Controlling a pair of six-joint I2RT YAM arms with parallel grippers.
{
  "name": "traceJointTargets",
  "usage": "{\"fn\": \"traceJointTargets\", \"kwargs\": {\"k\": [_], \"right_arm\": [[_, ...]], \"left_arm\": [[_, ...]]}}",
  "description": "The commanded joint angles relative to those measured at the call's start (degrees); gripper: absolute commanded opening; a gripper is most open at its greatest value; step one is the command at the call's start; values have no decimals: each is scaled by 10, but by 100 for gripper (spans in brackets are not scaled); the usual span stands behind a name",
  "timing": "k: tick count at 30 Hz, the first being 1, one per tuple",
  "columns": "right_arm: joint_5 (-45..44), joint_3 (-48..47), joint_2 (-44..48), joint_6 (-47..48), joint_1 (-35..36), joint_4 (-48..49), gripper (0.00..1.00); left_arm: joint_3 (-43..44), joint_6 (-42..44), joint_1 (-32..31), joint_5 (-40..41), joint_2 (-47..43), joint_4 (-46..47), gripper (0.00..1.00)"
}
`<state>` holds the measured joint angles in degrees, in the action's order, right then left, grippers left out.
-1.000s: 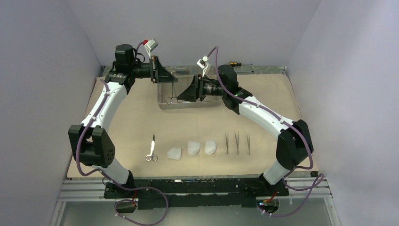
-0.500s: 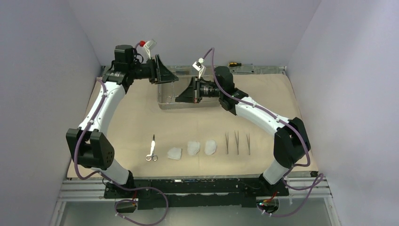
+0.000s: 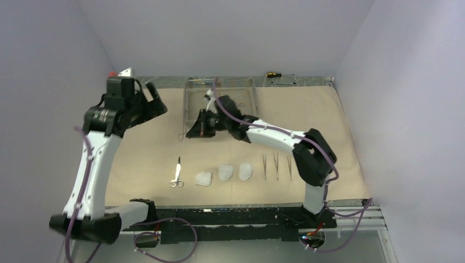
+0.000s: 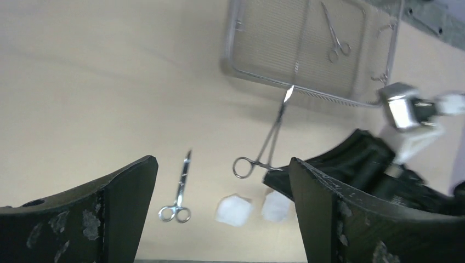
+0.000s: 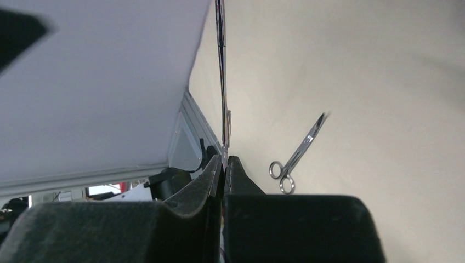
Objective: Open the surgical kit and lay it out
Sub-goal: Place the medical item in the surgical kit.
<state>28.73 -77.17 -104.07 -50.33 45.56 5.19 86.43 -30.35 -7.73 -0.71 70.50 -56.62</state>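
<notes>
My right gripper [image 3: 193, 130] is shut on a ring-handled clamp [image 4: 268, 143], which hangs over the beige wrap cloth [image 3: 137, 153] in front of the wire-mesh tray [image 3: 241, 96]. In the right wrist view the clamp [image 5: 221, 82] sticks out from between the closed fingers of my right gripper [image 5: 224, 158]. My left gripper [image 4: 220, 161] is open and empty, raised at the left [image 3: 153, 104]. A pair of scissors lies on the cloth, and a second clamp lies in the tray [image 4: 263, 38]. Three gauze pads [image 3: 225, 172] and three tweezers [image 3: 276, 166] are lined up near the front.
A yellow-handled screwdriver [image 3: 272, 74] lies on the metal rail behind the tray. Grey walls close in the left, back and right sides. The cloth's front edge [image 3: 219, 205] runs just ahead of the arm bases.
My right gripper shut on a clamp and took it from my left gripper, then carried it forward and left. My left gripper opened and swung away to the left. The tray has not moved.
</notes>
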Motion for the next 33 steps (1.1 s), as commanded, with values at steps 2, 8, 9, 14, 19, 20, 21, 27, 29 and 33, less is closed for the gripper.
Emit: {"fn": "traceJointTargets", "kwargs": {"k": [2,8,9,14,19,20,21,27,29,33], "right_arm": [[-96,-88,-78,-72,98,-61,0],[-143,-161,-172,-116,162,-85,0],[-154,-169,-184,-129,167,-90,0],[-198,-179,-216,-177,200,-78,0],[-198,-225,-266,-198,218,-88,0],[-202,-229,-271,-202,220,-88,0],[-205,-233,-276,-206,221,-87,0],[-205,-241,-292,-232,230,-88,0],[-202,-249,-299,-237,236,-98,0],[-203,-238,-297,-247,239,-95,7]], "left_arm": [[22,-53,0,171,-114,-128,95],[49,-73,0,193,-184,-189,93],[52,-79,0,196,-192,-197,92],[64,-84,0,177,-219,-220,91],[81,-82,0,169,-222,-260,91],[82,-83,0,170,-224,-265,91],[82,-82,0,169,-228,-268,92],[78,-82,0,168,-240,-278,92],[77,-80,0,169,-240,-278,92],[74,-79,0,169,-239,-277,92]]}}
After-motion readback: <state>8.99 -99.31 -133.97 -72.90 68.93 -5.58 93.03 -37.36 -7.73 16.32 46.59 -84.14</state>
